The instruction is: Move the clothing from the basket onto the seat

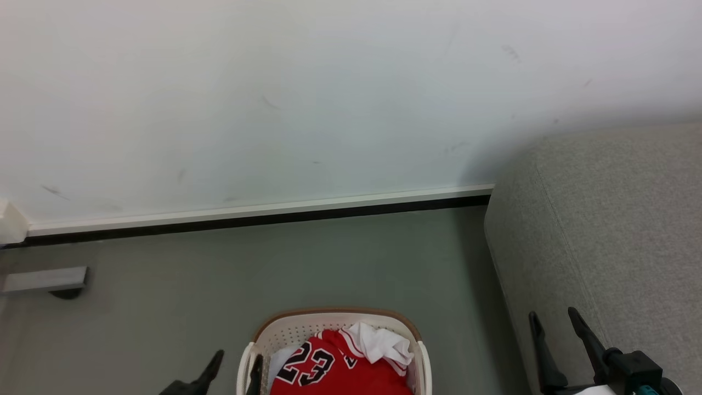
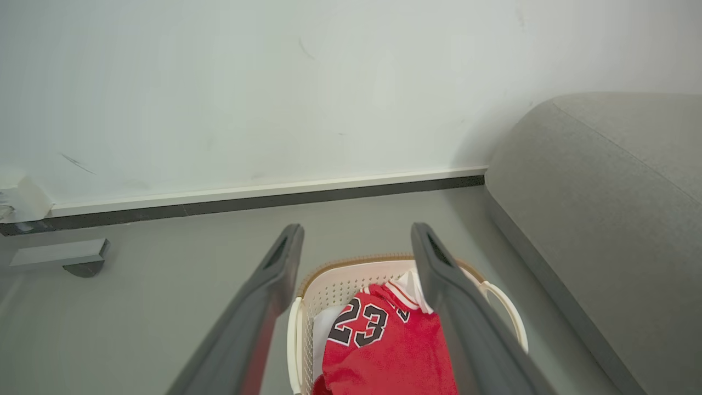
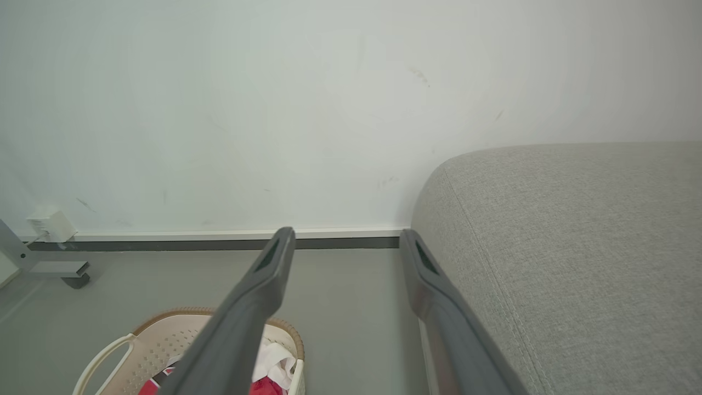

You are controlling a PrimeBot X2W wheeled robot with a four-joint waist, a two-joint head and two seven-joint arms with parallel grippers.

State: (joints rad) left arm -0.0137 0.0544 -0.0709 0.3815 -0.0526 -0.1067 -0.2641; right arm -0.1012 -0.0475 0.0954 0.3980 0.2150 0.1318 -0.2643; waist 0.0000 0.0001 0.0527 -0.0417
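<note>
1. The left gripper (image 2: 356, 230) has its jaws wide apart, closed on nothing. Both dark fingers point toward the far wall (image 1: 274, 93).
2. Below these jaws the basket (image 1: 299, 331) stands on the grey floor (image 1: 329, 263). In the head view the right finger's tip lies over the basket's left rim, and the left finger's tip is outside it, over the floor.
3. The clothing (image 1: 351, 373) lies in the basket, under the gap between the left jaws. It is a red top with a black "23" (image 1: 306, 366) facing up. A white piece (image 1: 381, 343) is bunched on it, on the right finger's side and farther off. I cannot tell whether a finger touches the cloth.
4. The right gripper (image 1: 553, 315) is well to the right of the basket. Its jaws too stand wide apart and grip nothing.
5. In the right wrist view bare floor shows between these jaws. The left finger crosses in front of the basket's rim, and the right finger runs along the near edge of the seat (image 1: 614, 219).
6. The seat spreads to the right of the right jaws and beyond them, back to the wall.
7. Far left of the left jaws a grey foot (image 1: 46, 280) rests on the floor, with a dark wheel under it. A small white box (image 1: 11, 222) sits at the wall above it.
8. Beyond both pairs of jaws a white-and-black skirting (image 1: 263, 211) runs along the foot of the pale, scuffed wall.
</note>
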